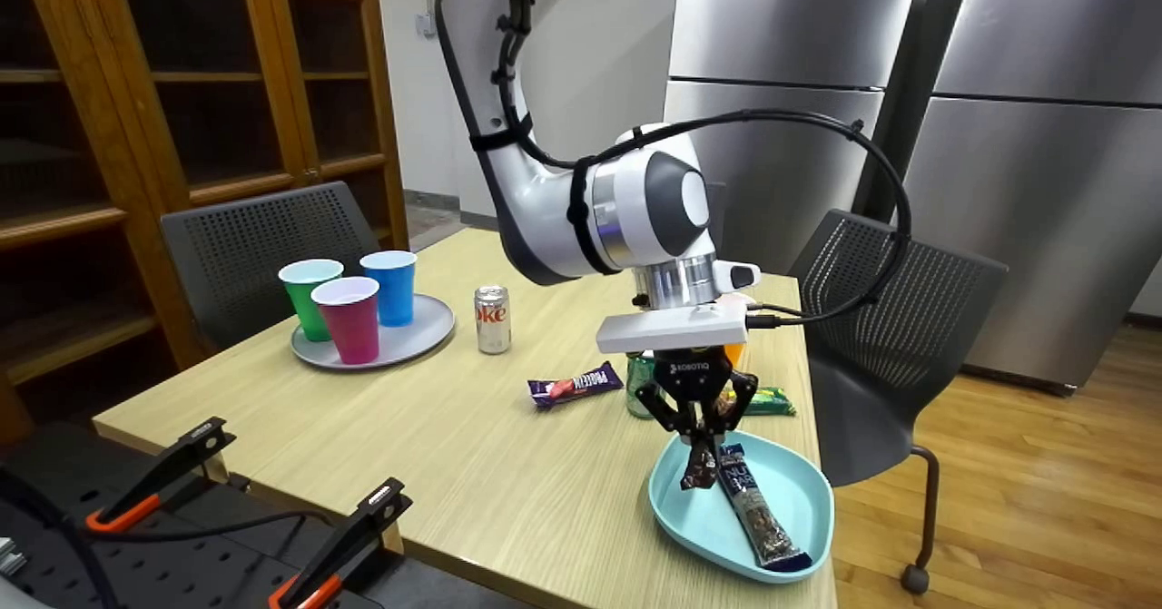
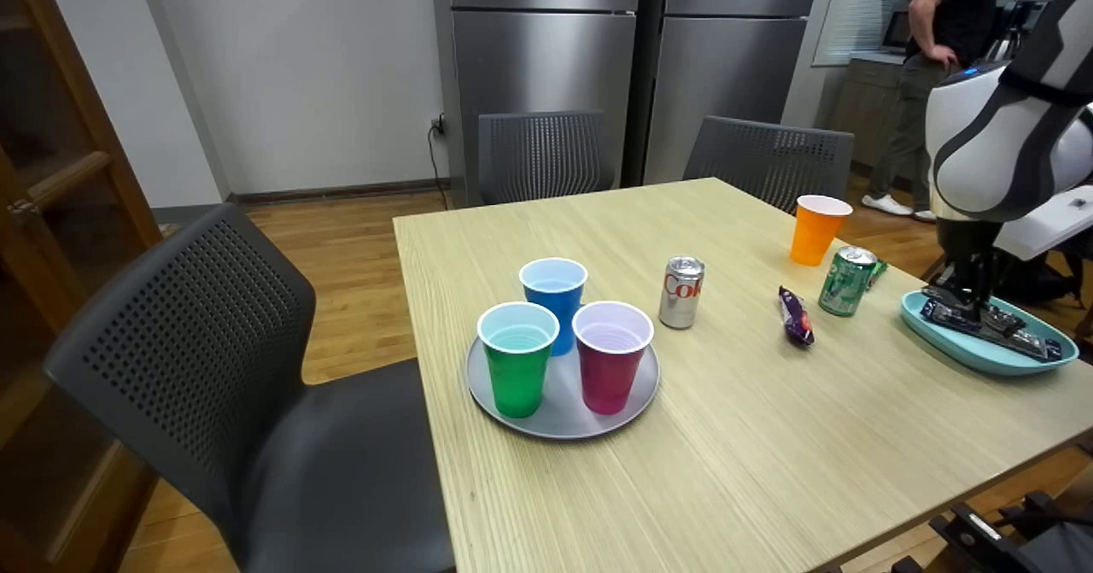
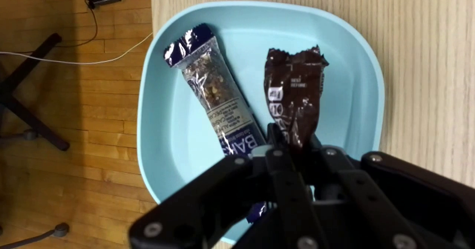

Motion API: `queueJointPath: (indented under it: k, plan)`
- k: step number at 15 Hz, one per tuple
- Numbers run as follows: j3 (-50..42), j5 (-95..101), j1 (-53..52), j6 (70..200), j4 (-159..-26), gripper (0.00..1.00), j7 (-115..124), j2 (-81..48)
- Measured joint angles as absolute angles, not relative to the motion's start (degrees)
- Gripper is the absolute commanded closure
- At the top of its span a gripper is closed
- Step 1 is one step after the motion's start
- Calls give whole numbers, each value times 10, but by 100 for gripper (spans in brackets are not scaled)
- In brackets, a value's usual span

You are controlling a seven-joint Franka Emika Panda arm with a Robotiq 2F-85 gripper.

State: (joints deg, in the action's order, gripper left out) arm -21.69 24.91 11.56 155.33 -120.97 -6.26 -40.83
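Black fingers of the tool (image 3: 295, 139) fill the lower part of the wrist view, clenched on a brown-wrapped bar (image 3: 297, 89) — its crimped end, with a small "best before" panel, pokes out past the fingertips. That bar is over a light-blue dish (image 3: 345, 130); I cannot tell whether its lower end touches the bottom. Beside it, lying at a slant in the dish and passing partly under the tool, is a nut bar (image 3: 213, 85) in a clear and dark-blue wrapper.

The dish sits near the edge of a light wood counter (image 1: 508, 482), next to a dark chair (image 1: 908, 319). Close by, in an exterior view, a green can (image 1: 640, 387) stands partly hidden behind the tool, with a green packet (image 1: 770, 400) near it and a purple protein bar (image 1: 574, 385) lying a little apart. An orange cup (image 2: 818, 230) stands upright near the green can. Farther off, a silver Coke can (image 2: 681, 293) stands just beside a round gray plate (image 2: 559, 406) that carries three upright cups — green cup (image 2: 517, 377), blue cup (image 2: 559, 304) and maroon cup (image 2: 610, 377). Behind are steel refrigerators (image 2: 546, 86) and a standing person (image 2: 952, 35).
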Motion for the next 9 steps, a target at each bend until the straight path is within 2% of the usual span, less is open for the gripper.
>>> queueJointPath:
  k: [1,2,3,9]
  plan:
    - [-214,246,115,1551,-1201,96,-63,-416]
    - [-212,244,115,1549,-1193,61,-63,-424]
    - [-211,243,114,1549,-1186,60,-63,-429]
    - [-210,242,111,1549,-1172,16,-63,-437]
